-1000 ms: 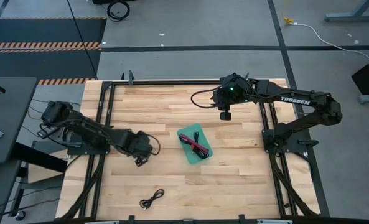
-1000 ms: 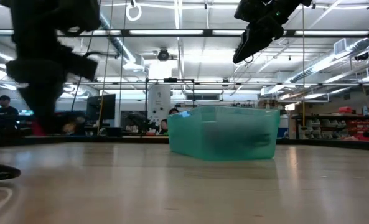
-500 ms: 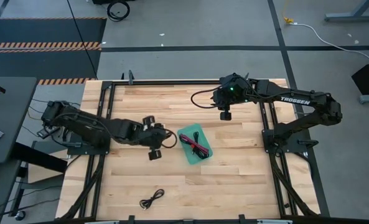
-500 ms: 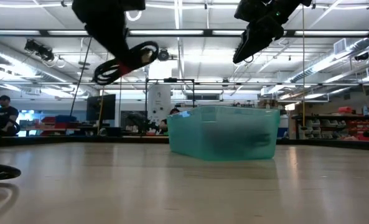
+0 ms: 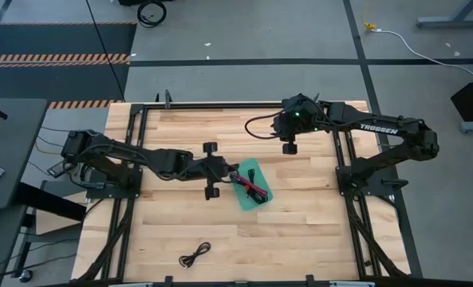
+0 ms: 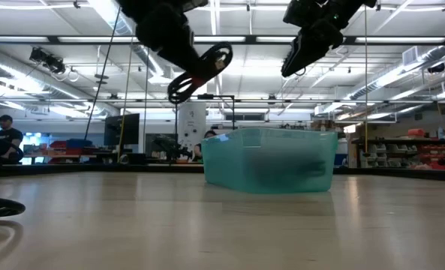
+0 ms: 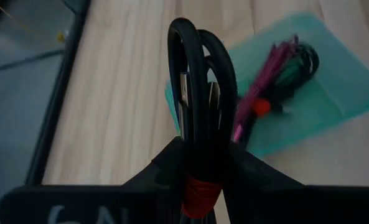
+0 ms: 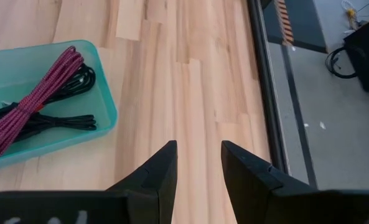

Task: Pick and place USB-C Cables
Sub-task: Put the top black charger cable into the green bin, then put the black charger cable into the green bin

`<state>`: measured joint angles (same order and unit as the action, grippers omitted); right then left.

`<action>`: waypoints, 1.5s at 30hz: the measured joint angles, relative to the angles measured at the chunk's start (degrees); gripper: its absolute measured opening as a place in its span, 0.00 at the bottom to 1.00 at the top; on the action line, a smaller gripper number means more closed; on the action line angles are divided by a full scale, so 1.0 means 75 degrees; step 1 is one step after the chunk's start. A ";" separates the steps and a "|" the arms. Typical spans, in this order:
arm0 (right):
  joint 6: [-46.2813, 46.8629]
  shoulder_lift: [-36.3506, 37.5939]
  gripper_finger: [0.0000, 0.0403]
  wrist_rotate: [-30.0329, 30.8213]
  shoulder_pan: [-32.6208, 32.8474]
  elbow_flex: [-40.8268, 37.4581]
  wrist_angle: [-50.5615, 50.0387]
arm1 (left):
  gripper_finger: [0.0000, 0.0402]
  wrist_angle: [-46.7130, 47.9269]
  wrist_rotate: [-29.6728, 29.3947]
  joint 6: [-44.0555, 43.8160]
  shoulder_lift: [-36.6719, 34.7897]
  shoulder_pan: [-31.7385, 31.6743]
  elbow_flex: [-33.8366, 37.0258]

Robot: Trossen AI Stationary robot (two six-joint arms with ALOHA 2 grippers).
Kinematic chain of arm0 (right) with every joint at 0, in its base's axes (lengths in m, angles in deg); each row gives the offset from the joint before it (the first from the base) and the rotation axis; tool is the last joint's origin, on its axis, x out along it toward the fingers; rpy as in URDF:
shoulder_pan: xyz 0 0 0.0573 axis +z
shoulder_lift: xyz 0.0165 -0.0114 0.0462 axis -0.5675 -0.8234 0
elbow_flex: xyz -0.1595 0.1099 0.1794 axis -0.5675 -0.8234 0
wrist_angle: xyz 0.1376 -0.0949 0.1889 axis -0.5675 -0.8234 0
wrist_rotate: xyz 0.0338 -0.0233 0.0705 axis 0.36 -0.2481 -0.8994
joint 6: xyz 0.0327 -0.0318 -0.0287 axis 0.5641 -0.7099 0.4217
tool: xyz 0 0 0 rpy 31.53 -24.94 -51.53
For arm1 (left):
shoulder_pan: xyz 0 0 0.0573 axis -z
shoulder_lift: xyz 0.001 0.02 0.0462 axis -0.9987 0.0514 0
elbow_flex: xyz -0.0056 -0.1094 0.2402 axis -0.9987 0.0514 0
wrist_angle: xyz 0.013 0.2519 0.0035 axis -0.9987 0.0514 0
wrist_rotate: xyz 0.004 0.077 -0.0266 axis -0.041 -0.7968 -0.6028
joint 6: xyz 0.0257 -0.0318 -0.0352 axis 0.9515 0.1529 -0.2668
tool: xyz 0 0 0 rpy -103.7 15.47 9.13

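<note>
I have the left tool (image 5: 213,171) clamped on a black coiled cable (image 7: 200,118) bound with a red tie (image 7: 201,190), held in the air just at the left rim of the teal tray (image 5: 262,204) near the middle of the tabletop (image 5: 300,231). The wrist view looks past the upright coil to the tray beyond it.

By my count the job is partly done: a maroon-purple cable (image 8: 32,102) and at least one black bundle (image 8: 66,121) already lie in the tray, this one is about to join them, and a last loose cable (image 5: 195,255) waits on the near part of the tabletop, well apart from everything else.

The right tool (image 8: 198,163) hangs idle over the far side of the tabletop, its fingers a narrow gap apart and holding nothing, clear of the tray.

Room looks generous. In the low view the coil (image 6: 199,72) rides well above the tray's wall, so I judge the rim is no obstacle, and bare wood surrounds the tray on all sides. The black frame rails run along the tabletop's edges, far from the work.
</note>
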<state>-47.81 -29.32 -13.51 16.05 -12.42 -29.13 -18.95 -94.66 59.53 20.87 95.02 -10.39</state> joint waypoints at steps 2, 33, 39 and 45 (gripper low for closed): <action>-0.0007 0.0000 0.32 0.0018 0.0000 0.0000 -0.0010 | 0.20 -0.0368 -0.0076 0.0208 0.0001 -0.0050 0.0000; -0.0019 0.0003 0.32 0.0030 -0.0006 0.0000 -0.0291 | 0.21 -0.3075 0.2209 0.3950 0.1880 -0.0331 -0.0003; -0.0019 0.0003 0.32 0.0014 -0.0006 0.0000 -0.0320 | 0.35 -0.3875 0.1572 0.3967 0.2187 -0.0439 -0.0003; -0.0019 0.0003 0.32 0.0010 -0.0006 0.0000 -0.0340 | 0.51 -0.3818 0.1514 0.3586 0.2187 -0.0564 -0.0003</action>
<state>-47.95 -29.30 -13.44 16.01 -12.42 -31.68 -47.59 -83.30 86.42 37.27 90.79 -10.41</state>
